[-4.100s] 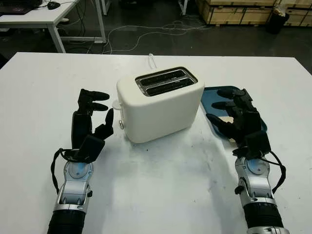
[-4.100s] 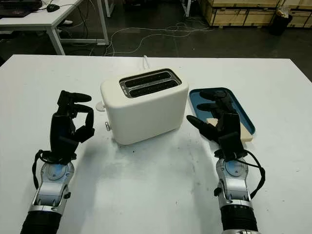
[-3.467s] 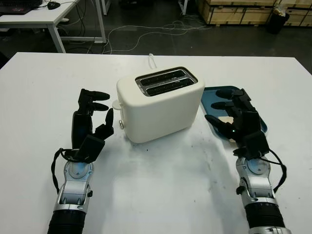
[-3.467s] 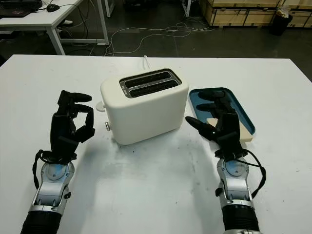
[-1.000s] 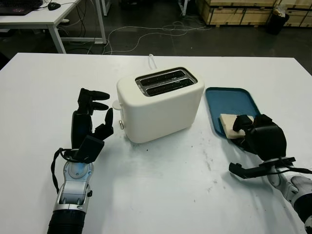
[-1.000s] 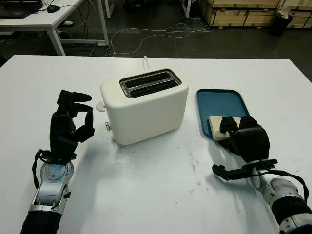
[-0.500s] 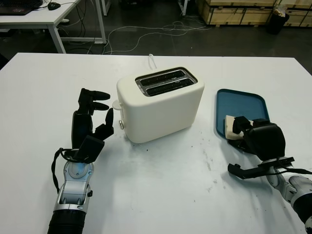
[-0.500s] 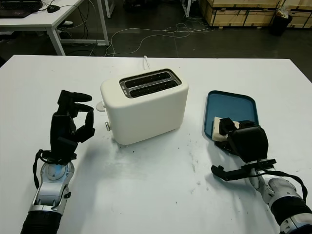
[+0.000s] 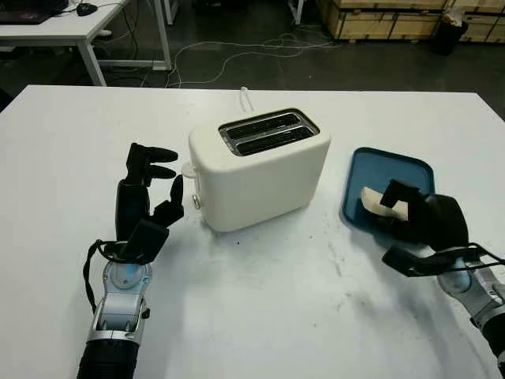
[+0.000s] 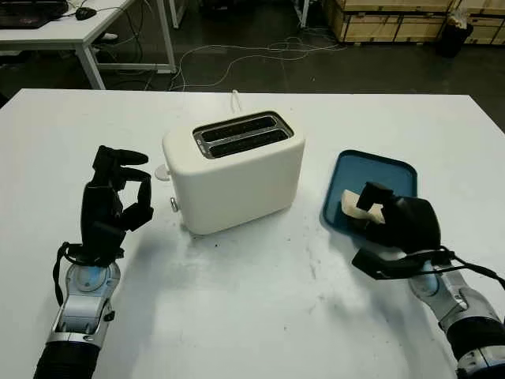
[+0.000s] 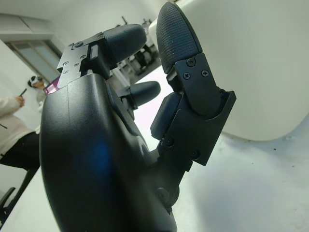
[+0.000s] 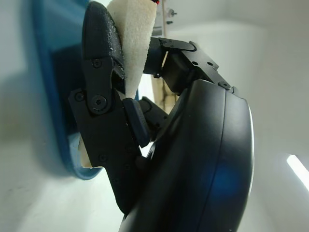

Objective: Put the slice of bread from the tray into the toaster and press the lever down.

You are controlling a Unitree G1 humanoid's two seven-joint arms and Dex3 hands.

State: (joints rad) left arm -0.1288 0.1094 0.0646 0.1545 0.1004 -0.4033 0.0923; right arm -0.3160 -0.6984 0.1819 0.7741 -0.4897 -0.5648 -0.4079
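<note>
Since half a second ago: slice of bread (image 10: 353, 203) tilted up off blue tray (image 10: 394, 170), pinched between fingers (image 12: 99, 58) of right hand (image 10: 394, 223), at 3 o'clock from toaster (image 10: 234, 167); tray turned slightly; grasp judged secured, lift to slots next. Left hand (image 9: 145, 197) unchanged at 9 o'clock from toaster, open, empty. Count: one slice, one tray, one toaster with two slots, two hands.
</note>
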